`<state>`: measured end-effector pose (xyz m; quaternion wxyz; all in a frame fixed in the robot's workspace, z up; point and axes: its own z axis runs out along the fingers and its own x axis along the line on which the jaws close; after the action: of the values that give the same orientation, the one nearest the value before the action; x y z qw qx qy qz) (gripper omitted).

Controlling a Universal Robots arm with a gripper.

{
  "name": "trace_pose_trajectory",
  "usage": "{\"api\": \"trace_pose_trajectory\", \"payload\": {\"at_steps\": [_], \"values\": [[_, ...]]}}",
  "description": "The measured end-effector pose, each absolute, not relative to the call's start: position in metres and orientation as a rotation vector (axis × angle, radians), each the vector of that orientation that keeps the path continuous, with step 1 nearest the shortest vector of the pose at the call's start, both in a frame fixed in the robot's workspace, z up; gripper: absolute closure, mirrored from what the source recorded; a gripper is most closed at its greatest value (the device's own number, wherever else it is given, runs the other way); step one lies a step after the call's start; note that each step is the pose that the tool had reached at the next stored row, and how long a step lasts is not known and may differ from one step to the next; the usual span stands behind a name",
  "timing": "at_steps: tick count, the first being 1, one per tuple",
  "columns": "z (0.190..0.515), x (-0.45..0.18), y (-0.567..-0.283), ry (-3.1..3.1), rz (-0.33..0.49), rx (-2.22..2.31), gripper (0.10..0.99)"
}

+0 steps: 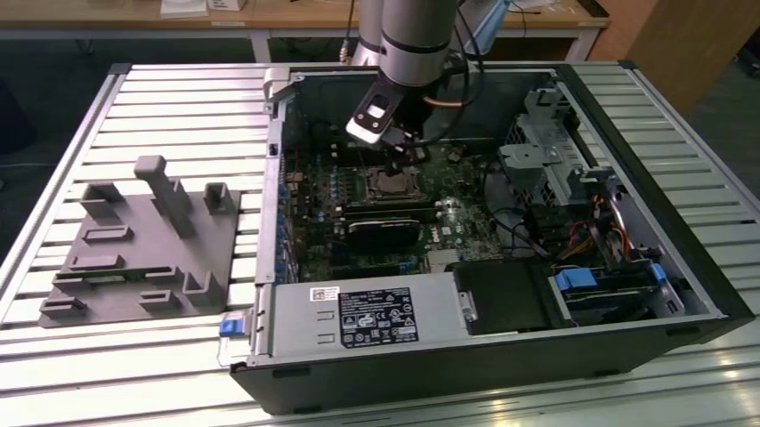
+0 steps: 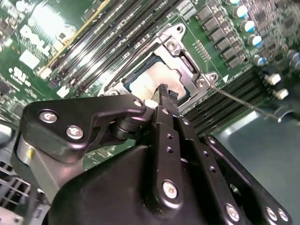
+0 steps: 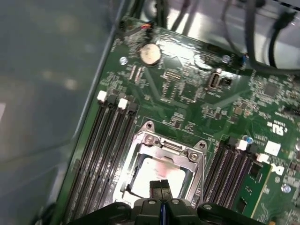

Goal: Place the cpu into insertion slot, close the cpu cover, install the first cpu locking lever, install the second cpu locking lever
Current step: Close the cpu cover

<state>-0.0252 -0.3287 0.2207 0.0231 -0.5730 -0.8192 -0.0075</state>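
Silvery cover [image 3: 165,146] frames the cpu [image 3: 157,169] directly beneath my gripper [image 3: 161,186], fingers together, probably for pressing down.

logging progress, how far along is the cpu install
Done: the cpu is seated, and the cpu cover looks lowered flat around it. In hand: nothing; the shut gripper hovers just above the chip. Left: in the second wrist view one locking lever juts out loose, so that one appears unlatched.
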Motion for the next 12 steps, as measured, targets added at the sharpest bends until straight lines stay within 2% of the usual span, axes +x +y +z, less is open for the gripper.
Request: {"api": "trace_pose_trajectory", "payload": {"at_steps": [12], "values": [[0.2204, -0.0252, -0.3287, -2.713, -0.015, -1.488, 0.98]]}}
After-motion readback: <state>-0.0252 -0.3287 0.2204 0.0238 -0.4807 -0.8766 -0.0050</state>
